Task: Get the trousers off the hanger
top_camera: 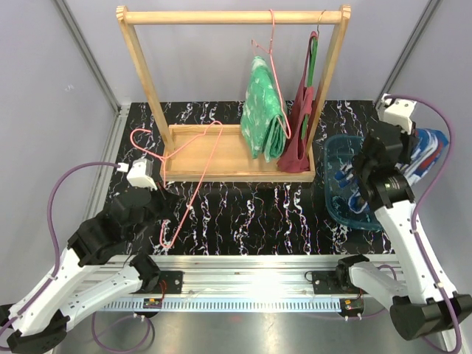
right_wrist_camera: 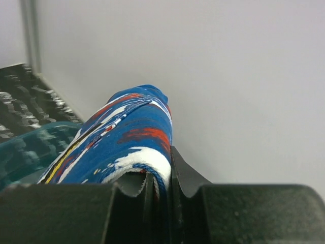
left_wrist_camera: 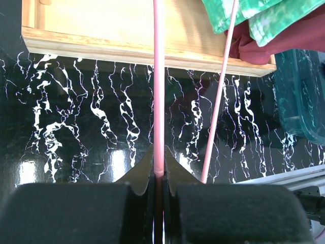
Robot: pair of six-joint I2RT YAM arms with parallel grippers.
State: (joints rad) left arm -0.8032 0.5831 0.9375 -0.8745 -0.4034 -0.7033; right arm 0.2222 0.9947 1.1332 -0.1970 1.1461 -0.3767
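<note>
Two pairs to clear and one is off. On the black marbled table [top_camera: 258,214], the wooden rack [top_camera: 221,16] carries the green trousers [top_camera: 264,118] on a pink hanger [top_camera: 273,44], with the maroon tank top [top_camera: 299,140] on its own hanger just to their right. We read the step in hand as dropping the blue trousers [right_wrist_camera: 132,127] into the teal basket [top_camera: 330,198] just right of the rack. Our right gripper [right_wrist_camera: 160,168] is clenched on a fold of that blue cloth. The top view shows some of it inside the basket and some bunched on the wall side of the arm, and we cannot tell whether that part is over the rim. So we should bring the wrist over the middle of the basket before letting go, release low, then lift straight up so nothing drags out on the fingers. The empty hanger [left_wrist_camera: 158,76] is up in the air above the table and the rack's base, and our left gripper [left_wrist_camera: 159,162] is clamped on its wire. We should lay it flat, well apart from the rack, so it doesn't foul the reach for the green pair.
</note>
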